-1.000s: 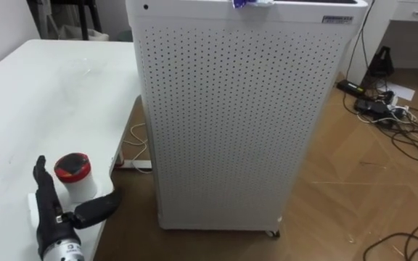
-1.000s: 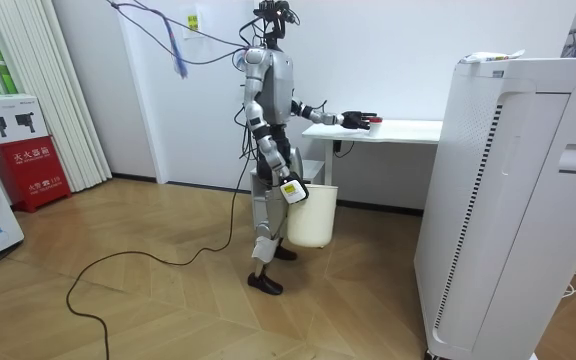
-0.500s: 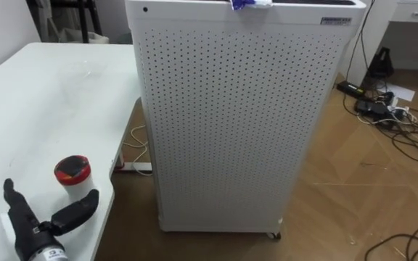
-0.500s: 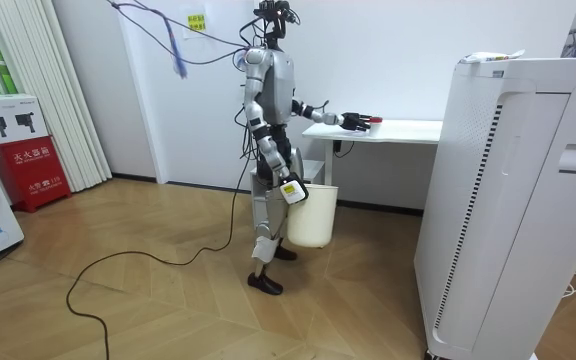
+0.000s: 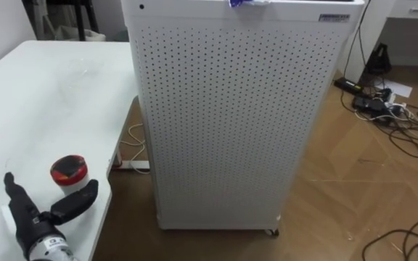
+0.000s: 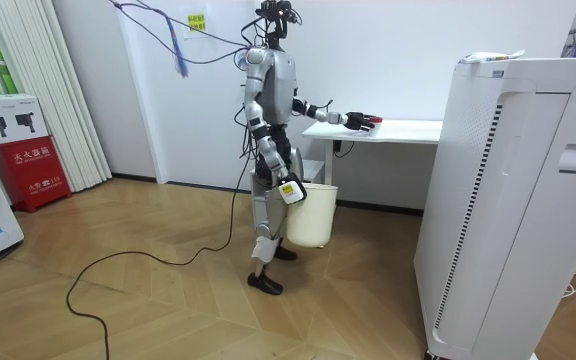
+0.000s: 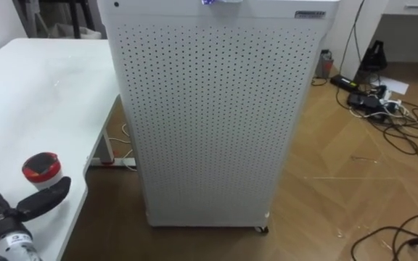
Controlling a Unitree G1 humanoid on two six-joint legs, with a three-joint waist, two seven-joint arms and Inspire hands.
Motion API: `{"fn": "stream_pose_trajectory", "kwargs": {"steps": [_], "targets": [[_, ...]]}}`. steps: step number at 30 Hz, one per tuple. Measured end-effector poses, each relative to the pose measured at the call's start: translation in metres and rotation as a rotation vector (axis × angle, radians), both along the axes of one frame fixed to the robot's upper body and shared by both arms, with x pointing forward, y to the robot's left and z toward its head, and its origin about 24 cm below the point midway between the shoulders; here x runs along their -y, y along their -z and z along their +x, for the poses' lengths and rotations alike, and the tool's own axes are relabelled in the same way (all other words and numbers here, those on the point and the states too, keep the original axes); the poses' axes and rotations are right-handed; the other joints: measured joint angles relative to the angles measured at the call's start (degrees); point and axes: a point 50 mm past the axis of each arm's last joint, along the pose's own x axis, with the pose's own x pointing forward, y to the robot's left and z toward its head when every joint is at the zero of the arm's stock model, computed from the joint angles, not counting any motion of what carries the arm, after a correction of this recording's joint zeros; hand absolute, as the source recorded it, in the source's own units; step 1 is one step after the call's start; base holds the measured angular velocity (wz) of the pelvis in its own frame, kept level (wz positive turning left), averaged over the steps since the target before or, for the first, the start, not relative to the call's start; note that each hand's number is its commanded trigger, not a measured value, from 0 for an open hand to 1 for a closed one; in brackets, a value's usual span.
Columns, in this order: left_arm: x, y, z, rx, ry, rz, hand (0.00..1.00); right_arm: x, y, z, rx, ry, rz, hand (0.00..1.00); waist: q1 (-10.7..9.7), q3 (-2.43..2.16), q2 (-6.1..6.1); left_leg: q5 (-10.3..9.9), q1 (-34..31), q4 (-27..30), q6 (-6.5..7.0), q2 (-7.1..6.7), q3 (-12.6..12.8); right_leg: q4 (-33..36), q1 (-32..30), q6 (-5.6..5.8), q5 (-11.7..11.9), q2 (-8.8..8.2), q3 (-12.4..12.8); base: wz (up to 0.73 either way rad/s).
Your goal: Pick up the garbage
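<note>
Left hand (image 5: 38, 217): open over the near edge of the table (image 5: 42, 94), fingers straight, thumb spread wide, nothing in its hold; the wrist is cut off at the bottom edge
Cup (image 5: 70, 172): white with a red lid, upright on the table near its edge, just past the thumb; whether they touch cannot be told
Right hand (image 6: 290, 190): low at the robot's side, short of the table, at the rim of a white bucket (image 6: 311, 218); too small to read its grip
Scrap (image 5: 250, 3): blue and white, on top of the cabinet (image 5: 231, 123), mostly cut off by the top edge; what it is cannot be made out
Table: white, bare apart from the cup; near end runs out of view
Cabinet: tall, white, perforated front, on the floor just beside the table
Floor (image 5: 354, 188): wood; tangled cables (image 5: 390, 112) beyond the cabinet, well apart from the table
Robot: stands facing the table's end
</note>
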Motion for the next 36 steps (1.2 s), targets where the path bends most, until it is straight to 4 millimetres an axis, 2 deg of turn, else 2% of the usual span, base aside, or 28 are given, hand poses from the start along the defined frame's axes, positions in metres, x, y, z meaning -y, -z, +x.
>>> {"fn": "stream_pose_trajectory", "kwargs": {"steps": [8, 9, 11, 12, 13, 14, 15, 23, 25, 27, 30, 36], "targets": [[-0.001, -0.019, 0.03, 0.031, 0.028, 0.017, 0.0, -0.001, -0.001, 0.005, 0.013, 0.027, -0.027, 1.0, -0.38, 0.17, -0.14, 0.0, -5.33, 2.57, 0.0, 0.21, 0.35, 2.15, -4.97, -0.21, 0.15, 0.02, 0.73, -0.04], [-0.002, -0.023, 0.034, 0.039, 0.029, 0.022, 0.0, -0.001, -0.001, 0.007, 0.017, 0.037, -0.028, 1.0, -0.47, 0.53, -0.1, 0.0, -6.18, 3.09, 0.0, 0.46, 0.56, 3.01, -6.39, -0.21, 0.15, 0.06, 1.14, -0.08], [-0.007, -0.028, 0.04, 0.039, 0.022, 0.041, 0.0, -0.002, -0.003, 0.014, 0.033, 0.031, -0.034, 1.0, -0.51, 0.78, -0.03, 0.0, -7.31, 3.43, 0.0, 0.57, 1.08, 4.05, -7.98, -0.29, 0.2, 0.24, 1.89, -0.19], [-0.01, -0.031, 0.043, 0.04, 0.022, 0.05, 0.0, -0.002, -0.003, 0.017, 0.041, 0.03, -0.04, 1.0, -0.6, 1.08, 0.02, 0.0, -7.92, 3.69, 0.0, 0.69, 1.31, 4.13, -8.63, -0.54, 0.35, 0.37, 2.33, -0.2], [-0.011, -0.032, 0.044, 0.041, 0.023, 0.053, 0.47, -0.002, -0.004, 0.019, 0.044, 0.027, -0.042, 1.0, -0.8, 1.32, 0.05, -0.01, -8.24, 4.03, 0.0, 0.74, 1.38, 4.12, -8.8, -0.61, 0.41, 0.4, 2.4, -0.14], [-0.012, -0.034, 0.046, 0.044, 0.022, 0.055, 0.84, -0.002, -0.004, 0.02, 0.046, 0.028, -0.042, 1.0, -0.92, 1.42, 0.0, -0.01, -8.69, 4.2, 0.0, 0.81, 1.62, 4.55, -9.53, -0.64, 0.44, 0.45, 2.71, -0.08], [-0.014, -0.035, 0.046, 0.042, 0.021, 0.064, 1.0, -0.002, -0.004, 0.02, 0.046, 0.036, -0.039, 1.0, -1.25, 1.5, -0.01, -0.02, -9.07, 4.49, 0.0, 0.89, 1.75, 4.98, -9.99, -0.64, 0.44, 0.49, 2.88, -0.08], [-0.026, -0.037, 0.046, 0.031, 0.003, 0.08, 1.0, -0.001, -0.005, 0.022, 0.054, 0.059, -0.047, 1.0, -2.18, 1.69, 0.07, -0.93, -10.65, 7.09, 0.21, 1.72, 2.74, 6.82, -11.29, -0.71, 0.49, 0.81, 3.18, -0.02], [-0.026, -0.037, 0.046, 0.029, 0.005, 0.081, 1.0, -0.001, -0.005, 0.023, 0.055, 0.059, -0.046, 1.0, -2.72, 1.73, 0.13, -1.56, -11.32, 7.93, 0.27, 1.91, 2.59, 6.9, -11.31, -0.72, 0.52, 1.03, 3.06, 0.02], [-0.026, -0.036, 0.046, 0.022, 0.006, 0.082, 1.0, -0.001, -0.005, 0.023, 0.055, 0.069, -0.041, 1.0, -3.21, 1.78, 0.45, -2.36, -12.04, 9.47, 0.42, 2.67, 2.76, 6.84, -11.3, -0.67, 0.82, 1.41, 3.14, -0.06], [-0.022, -0.035, 0.047, 0.017, 0.04, 0.087, 1.0, -0.001, -0.004, 0.022, 0.052, 0.096, -0.031, 1.0, -3.39, 1.91, 0.71, -2.54, -12.21, 9.91, 0.64, 2.7, 2.99, 6.77, -11.37, -0.48, 1.06, 1.4, 3.29, -0.03], [-0.015, -0.033, 0.05, 0.011, 0.118, 0.092, 1.0, -0.002, -0.005, 0.028, 0.06, 0.073, -0.03, 1.0, -3.27, 1.72, 1.01, -2.56, -11.76, 9.52, 0.7, 2.75, 4.56, 6.91, -12.05, -0.4, 1.13, 1.52, 4.93, -0.14]]}}
